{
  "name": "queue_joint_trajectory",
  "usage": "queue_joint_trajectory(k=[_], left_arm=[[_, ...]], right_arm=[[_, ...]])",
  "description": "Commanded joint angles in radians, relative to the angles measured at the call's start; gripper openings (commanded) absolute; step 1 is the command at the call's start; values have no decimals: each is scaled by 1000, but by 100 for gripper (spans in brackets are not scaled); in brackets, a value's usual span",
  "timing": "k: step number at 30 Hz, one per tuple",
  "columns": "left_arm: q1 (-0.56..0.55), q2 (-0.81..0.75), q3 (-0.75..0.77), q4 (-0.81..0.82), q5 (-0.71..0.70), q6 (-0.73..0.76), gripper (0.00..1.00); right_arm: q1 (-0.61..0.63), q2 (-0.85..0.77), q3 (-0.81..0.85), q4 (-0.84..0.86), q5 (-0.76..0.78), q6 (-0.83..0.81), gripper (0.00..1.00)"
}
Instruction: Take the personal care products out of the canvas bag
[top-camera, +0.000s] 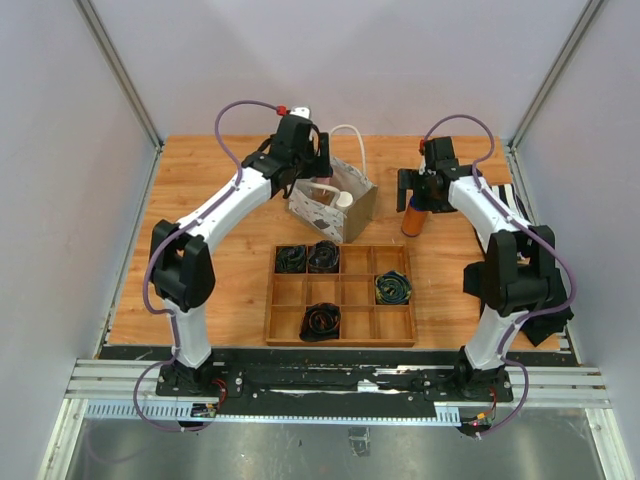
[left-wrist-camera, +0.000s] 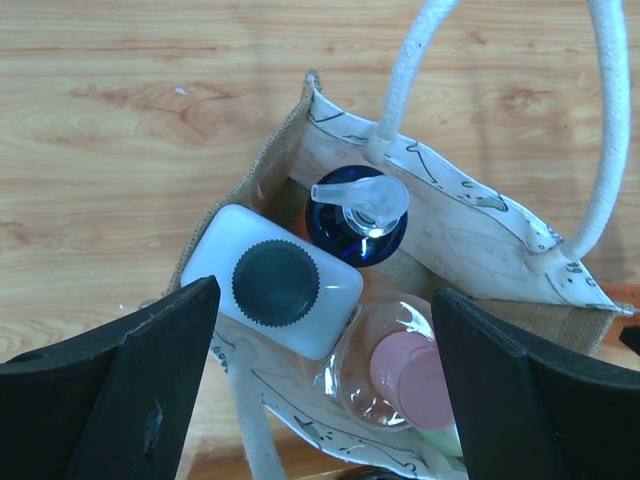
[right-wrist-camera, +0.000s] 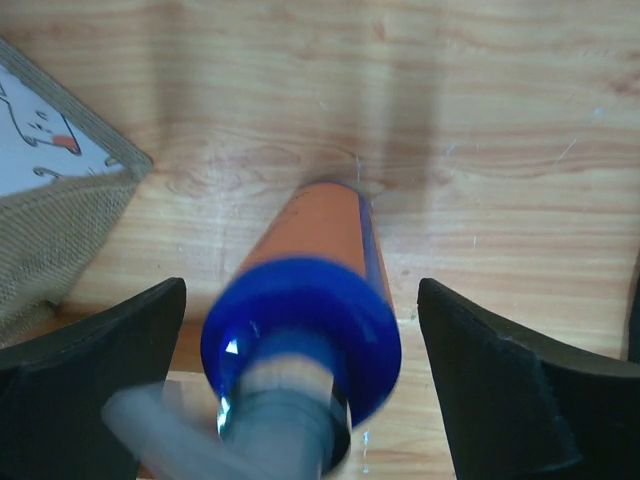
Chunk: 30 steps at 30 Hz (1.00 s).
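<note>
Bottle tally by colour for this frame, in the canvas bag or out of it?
White squarish bottle with dark ribbed cap: 1
Dark blue bottle with clear pump: 1
Clear pinkish bottle with pink cap: 1
Orange bottle with blue collar: 1
Bottle with white round top: 1
Total: 5

Orange bottle (top-camera: 413, 221) (blue cap) upright, right of canvas bag (top-camera: 318, 212); four bottles (left-wrist-camera: 272, 290) upright inside bag

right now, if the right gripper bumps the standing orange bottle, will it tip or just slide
Likely tip: the orange bottle stands tall and narrow on the wooden table, and its blue cap sits high, so a push up there could topple it. Once down, the round body would probably roll. The right gripper stands open around it, not steadying it.
</note>
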<state>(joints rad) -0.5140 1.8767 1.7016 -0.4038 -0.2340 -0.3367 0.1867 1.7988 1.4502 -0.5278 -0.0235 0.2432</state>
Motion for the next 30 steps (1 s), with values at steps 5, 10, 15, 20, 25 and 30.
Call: queue_joint_trajectory(k=[5, 10, 15, 20, 25, 30], left_arm=[[-12, 69, 92, -172, -133, -25, 90], [-13, 86, 144, -195, -171, -3, 90], [-13, 124, 168, -202, -124, 30, 90], [-14, 127, 114, -180, -57, 35, 89], [-14, 118, 96, -178, -86, 41, 88], [-14, 68, 85, -149, -124, 55, 70]], right_arm=[[-10, -88, -52, -14, -2, -6, 99], [-12, -119, -86, -9, -8, -6, 98], [-10, -132, -112, -8, -10, -2, 99], [-11, -139, -126, -8, -7, -2, 98], [-11, -138, -136, -8, -8, -3, 98], [-10, -139, -150, -7, 3, -4, 99]])
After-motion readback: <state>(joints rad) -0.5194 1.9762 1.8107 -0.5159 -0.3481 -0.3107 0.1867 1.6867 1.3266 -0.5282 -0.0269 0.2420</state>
